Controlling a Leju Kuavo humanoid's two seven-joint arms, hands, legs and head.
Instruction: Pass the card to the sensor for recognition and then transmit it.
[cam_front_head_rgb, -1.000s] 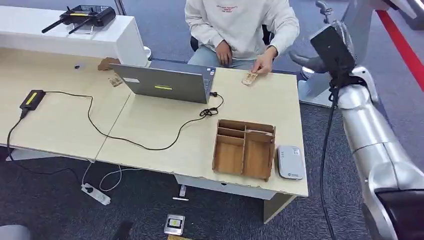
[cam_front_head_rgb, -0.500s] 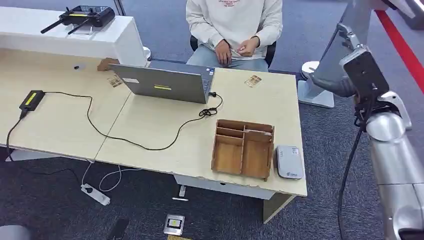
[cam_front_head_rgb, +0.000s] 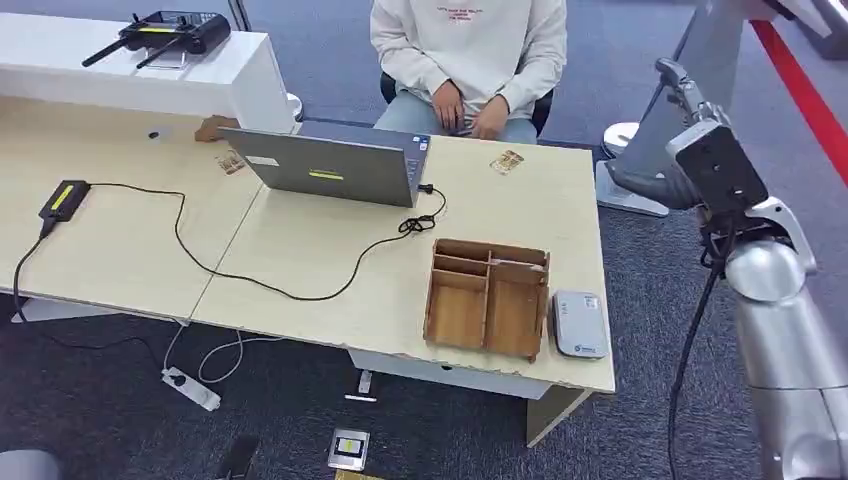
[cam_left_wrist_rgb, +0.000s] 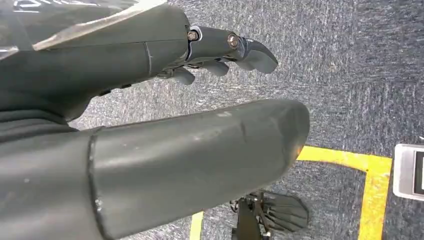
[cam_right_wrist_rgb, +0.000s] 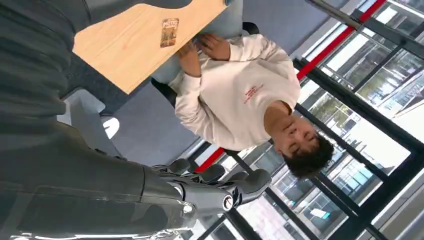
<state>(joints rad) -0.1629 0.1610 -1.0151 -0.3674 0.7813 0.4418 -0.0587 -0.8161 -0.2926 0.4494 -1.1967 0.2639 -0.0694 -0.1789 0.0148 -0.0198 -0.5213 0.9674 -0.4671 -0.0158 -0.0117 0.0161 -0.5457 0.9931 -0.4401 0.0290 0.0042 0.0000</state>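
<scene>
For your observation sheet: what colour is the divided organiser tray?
Brown wood tray, clearest in the head view.

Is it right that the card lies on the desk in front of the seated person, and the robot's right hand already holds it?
Not quite. The card does lie on the desk before the person, but the head view shows the right hand raised apart from it, holding nothing.

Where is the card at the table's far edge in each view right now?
Head view: card on the table's far edge, in front of the seated person.
Right wrist view: card near the top, on the table.
Left wrist view: not in it.
Shared landmark: the person's white sweatshirt.
</scene>
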